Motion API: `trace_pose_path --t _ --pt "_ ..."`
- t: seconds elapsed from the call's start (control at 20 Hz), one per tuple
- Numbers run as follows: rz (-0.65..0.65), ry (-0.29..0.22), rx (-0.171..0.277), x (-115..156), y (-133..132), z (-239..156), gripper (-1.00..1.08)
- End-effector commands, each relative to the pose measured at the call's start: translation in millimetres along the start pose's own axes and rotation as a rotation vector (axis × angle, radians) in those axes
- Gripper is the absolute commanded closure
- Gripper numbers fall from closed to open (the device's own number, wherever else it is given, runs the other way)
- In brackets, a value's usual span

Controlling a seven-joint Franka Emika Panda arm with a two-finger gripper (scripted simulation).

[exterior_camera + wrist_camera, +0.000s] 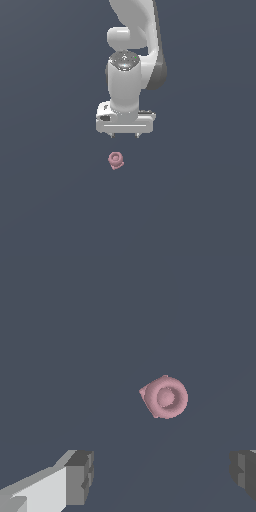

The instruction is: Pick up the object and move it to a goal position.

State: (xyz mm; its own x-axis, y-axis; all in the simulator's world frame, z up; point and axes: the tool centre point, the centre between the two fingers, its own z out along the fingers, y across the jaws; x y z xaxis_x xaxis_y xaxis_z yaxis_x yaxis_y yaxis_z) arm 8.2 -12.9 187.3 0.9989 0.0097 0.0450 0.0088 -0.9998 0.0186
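In the upper middle of the exterior view, the single white arm points straight down, its pincer spread open and holding nothing above the flat slate-grey desk. One object lies just below centre, apart from the fingertips. It is a matte dusty-pink knob with a round ringed top and lobed base, while the two fingers look blocky and grey.

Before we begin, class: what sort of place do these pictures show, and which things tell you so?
Most likely a bare simulated test scene, not a real room. A flat, featureless grey-blue floor fills both views, a smooth white robot arm hangs over it, and only a tiny pink knob lies below the open pincer.
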Motion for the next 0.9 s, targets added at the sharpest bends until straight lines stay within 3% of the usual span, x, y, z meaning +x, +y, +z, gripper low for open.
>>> trace_pose_path --t 0.0,0.45,0.85 --pt "0.000 0.000 0.000 0.0 0.0 0.0 -0.92" --pt "-0.054 0.020 -0.007 6.9 -22.8 -18.1 -0.92" --pt "-0.074 0.016 -0.007 8.3 -19.1 -12.5 -0.92"
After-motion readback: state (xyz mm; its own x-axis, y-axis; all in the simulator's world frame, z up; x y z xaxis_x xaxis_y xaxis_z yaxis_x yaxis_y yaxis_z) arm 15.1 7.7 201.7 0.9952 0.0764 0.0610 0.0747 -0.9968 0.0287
